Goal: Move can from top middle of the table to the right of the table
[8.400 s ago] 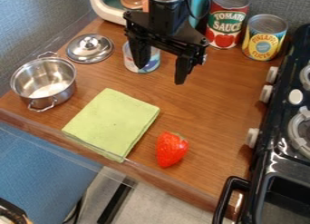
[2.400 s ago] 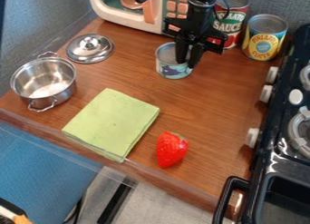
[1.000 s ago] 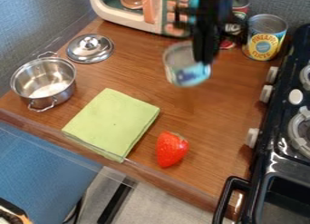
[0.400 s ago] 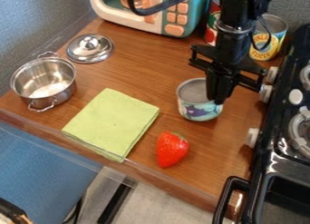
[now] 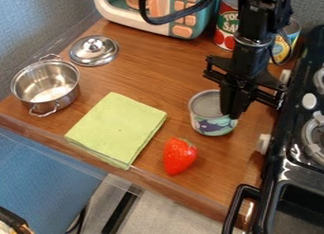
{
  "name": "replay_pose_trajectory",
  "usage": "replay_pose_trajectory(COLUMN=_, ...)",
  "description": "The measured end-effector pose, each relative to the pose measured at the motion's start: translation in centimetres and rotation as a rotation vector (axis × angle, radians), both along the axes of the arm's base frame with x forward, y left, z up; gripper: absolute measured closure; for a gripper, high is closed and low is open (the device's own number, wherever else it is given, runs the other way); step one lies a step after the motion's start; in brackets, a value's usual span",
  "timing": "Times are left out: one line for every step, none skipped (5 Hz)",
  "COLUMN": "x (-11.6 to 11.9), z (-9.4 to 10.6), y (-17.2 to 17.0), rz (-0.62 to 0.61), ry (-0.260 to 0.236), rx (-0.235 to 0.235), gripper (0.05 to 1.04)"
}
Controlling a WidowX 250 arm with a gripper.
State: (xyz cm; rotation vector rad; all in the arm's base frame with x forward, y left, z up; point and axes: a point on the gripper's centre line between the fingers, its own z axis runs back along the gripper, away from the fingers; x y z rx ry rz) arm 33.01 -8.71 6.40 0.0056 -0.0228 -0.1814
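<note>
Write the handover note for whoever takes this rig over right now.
Gripper: closed on the right-hand wall of the can, at its rim.
Can: upright, on the right part of the table, between the green cloth and the stove, just behind the strawberry. Whether its base touches the wood, I can't tell.
Done: can gripped and out of the top middle.
Left: probably make sure it sits flat, a bit further right if wanted, then open the gripper and lift clear without tipping it.
</note>
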Motion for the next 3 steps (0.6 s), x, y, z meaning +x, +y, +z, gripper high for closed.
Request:
replay_pose_trajectory(x=-0.2, z=0.4, y=0.2, rz=0.023, ry=0.002, rx=0.013, gripper=0.542)
replay_pose_trajectory(x=-0.3, z=2.8, y=0.8, rz=0.065, ry=-0.044, rx=0.033, gripper=0.234)
replay_pose_trajectory(x=-0.4, z=4.4, y=1.3, rz=0.120, ry=-0.087, rx=0.048, gripper=0.072)
